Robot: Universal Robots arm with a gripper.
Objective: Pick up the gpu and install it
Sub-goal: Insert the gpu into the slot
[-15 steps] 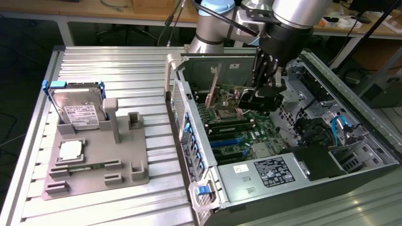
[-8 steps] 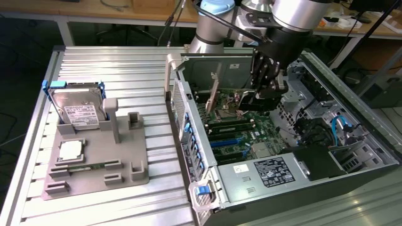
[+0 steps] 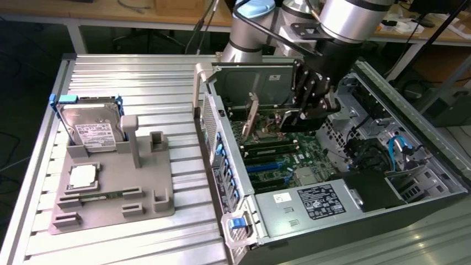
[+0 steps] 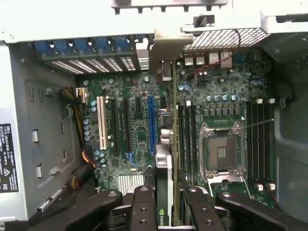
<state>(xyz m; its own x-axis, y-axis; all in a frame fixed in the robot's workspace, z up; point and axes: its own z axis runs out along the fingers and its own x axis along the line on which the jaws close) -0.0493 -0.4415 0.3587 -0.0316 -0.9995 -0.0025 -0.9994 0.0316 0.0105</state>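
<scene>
My gripper [image 3: 300,117] is down inside the open computer case [image 3: 220,165], shut on the gpu [image 3: 254,115]. The gpu is a thin green card held on edge, with its beige metal bracket toward the case's rear slot openings. In the wrist view the gpu [image 4: 165,168] runs edge-on away from my gripper [image 4: 166,199], and its bracket [image 4: 166,50] reaches the rear panel. The card sits over the motherboard [image 4: 130,96], between the blue slot [image 4: 152,122] and the memory slots [image 4: 187,134]. Whether it is seated I cannot tell.
The CPU socket [image 4: 222,149] lies beside the card. A power supply [image 3: 312,201] fills the case's near end. At the exterior view's left, a grey fixture [image 3: 147,187] holds a silver hard drive [image 3: 92,130], a small square chip [image 3: 83,175] and a memory stick [image 3: 99,196].
</scene>
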